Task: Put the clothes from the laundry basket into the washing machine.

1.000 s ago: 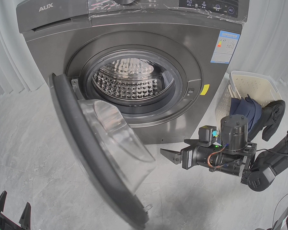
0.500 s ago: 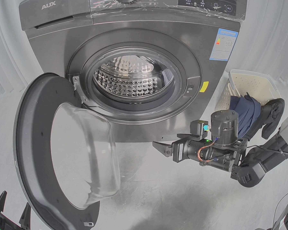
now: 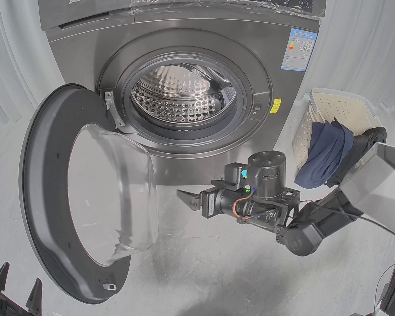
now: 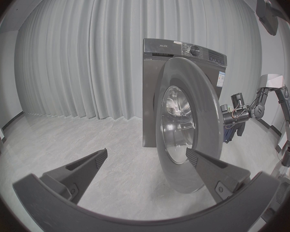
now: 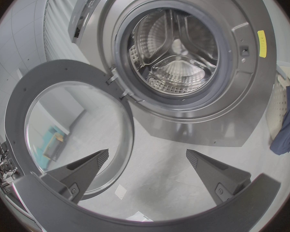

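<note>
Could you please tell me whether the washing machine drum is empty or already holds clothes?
Empty: the drum shows only bare metal; the clothes hang over the laundry basket.

Washing machine (image 3: pixel 180 36) at twelve o'clock, drum (image 3: pixel 180 97) facing forward. Door (image 3: pixel 48 163) hinged on the left, swung out to nine o'clock. Laundry basket (image 3: pixel 342 106) at two o'clock, on the floor just beside the machine. Clothes (image 3: pixel 324 154) draped over its near rim. Right gripper (image 3: pixel 193 190) before the machine, between door and basket. Left gripper (image 3: pixel 21 274) at seven o'clock.
</note>
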